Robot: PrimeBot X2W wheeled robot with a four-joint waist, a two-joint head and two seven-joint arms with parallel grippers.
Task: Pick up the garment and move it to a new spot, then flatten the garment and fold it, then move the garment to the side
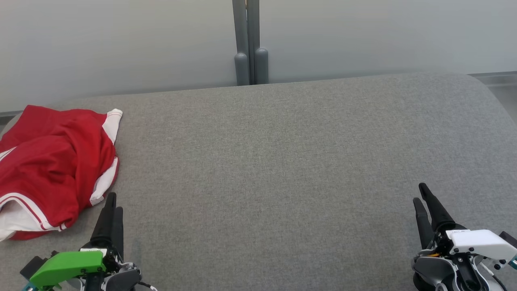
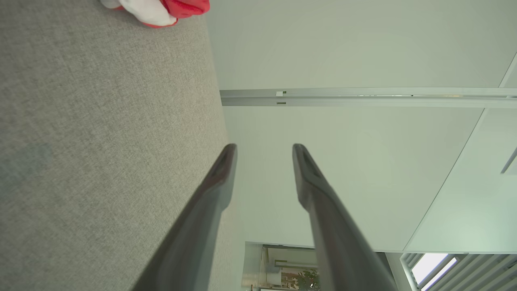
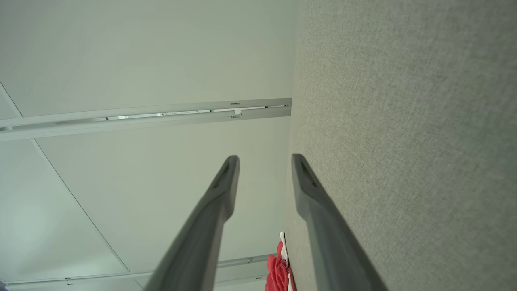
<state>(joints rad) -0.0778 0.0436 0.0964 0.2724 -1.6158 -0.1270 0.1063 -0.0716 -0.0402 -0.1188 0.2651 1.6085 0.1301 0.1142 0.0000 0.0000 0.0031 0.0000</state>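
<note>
Nearest the robot, over the grey fabric-covered counter (image 1: 262, 161), the green-cased left hand (image 1: 114, 204) points forward, its two long dark fingers apart with nothing between them; the left wrist view shows the gap plainly. Well across on the other side, the white-cased right hand (image 1: 419, 193) likewise has its fingers spread and empty. Just beyond the left hand, near its fingertips but seemingly not touching them, lies the crumpled red garment with white trim (image 1: 52, 165), bunched at the counter's left edge. Farther back, a grey upright post (image 1: 250, 44) stands against a pale wall (image 1: 363, 36).
</note>
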